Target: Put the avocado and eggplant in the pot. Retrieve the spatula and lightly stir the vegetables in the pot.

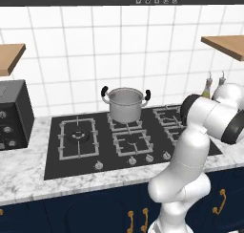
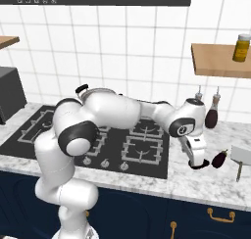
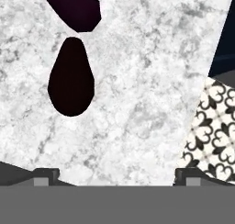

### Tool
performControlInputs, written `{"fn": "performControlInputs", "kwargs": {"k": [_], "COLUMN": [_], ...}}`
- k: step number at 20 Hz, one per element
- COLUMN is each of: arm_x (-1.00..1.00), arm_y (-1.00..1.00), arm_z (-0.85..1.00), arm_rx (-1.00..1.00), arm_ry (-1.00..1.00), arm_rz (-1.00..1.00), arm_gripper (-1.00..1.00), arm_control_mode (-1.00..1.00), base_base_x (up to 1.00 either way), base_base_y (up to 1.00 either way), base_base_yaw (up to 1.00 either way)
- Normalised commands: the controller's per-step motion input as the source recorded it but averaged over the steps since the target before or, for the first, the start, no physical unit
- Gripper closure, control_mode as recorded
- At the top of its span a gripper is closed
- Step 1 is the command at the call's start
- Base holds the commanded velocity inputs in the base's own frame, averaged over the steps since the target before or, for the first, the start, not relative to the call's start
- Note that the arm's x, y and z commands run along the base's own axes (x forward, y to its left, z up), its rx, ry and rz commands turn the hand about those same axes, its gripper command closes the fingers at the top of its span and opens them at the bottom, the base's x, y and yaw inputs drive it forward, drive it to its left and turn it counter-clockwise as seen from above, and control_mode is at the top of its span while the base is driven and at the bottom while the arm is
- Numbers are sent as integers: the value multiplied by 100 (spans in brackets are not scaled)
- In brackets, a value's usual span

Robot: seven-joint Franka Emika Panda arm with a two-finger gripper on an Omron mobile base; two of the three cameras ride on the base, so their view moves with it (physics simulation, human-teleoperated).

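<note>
The steel pot (image 1: 125, 103) with black loop handles stands on a rear burner of the stove. In the right base view my gripper (image 2: 197, 162) points down at the marble counter right of the stove, open, just above a dark avocado (image 2: 200, 166). The dark purple eggplant (image 2: 219, 158) lies just right of it, and the pale grey spatula (image 2: 240, 157) lies further right. In the hand view the pear-shaped avocado (image 3: 71, 78) lies left of the line between my fingertips (image 3: 46, 175), and the eggplant (image 3: 73, 7) is beyond it. Nothing is held.
Two bottles (image 2: 212, 113) stand against the tiled wall behind the gripper. The counter's front edge runs close by, with the patterned floor (image 3: 213, 136) below it. A wooden shelf (image 2: 220, 59) hangs above, and a dark appliance (image 1: 12, 115) sits left of the stove (image 1: 81, 146).
</note>
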Motion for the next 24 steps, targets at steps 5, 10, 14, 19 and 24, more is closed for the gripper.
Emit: {"fn": "performControlInputs", "kwargs": {"k": [5, 10, 14, 19, 24], "arm_x": [31, 21, 16, 19, 17], "arm_y": [-20, -9, -15, -17, -18], "arm_z": [-19, -23, -22, -20, -21], "arm_rx": [0, 0, 0, 0, 0], "arm_ry": [-4, -9, -6, -1, 0], "arm_rz": [-5, 0, 0, 0, -1], "arm_gripper": [-100, -100, -100, -100, -100], "arm_control_mode": [-100, -100, -100, -100, -100], "base_base_x": [0, 0, 0, 0, 0], "base_base_y": [0, 0, 0, 0, 0], "base_base_yaw": [0, 0, 0, 0, 0]}}
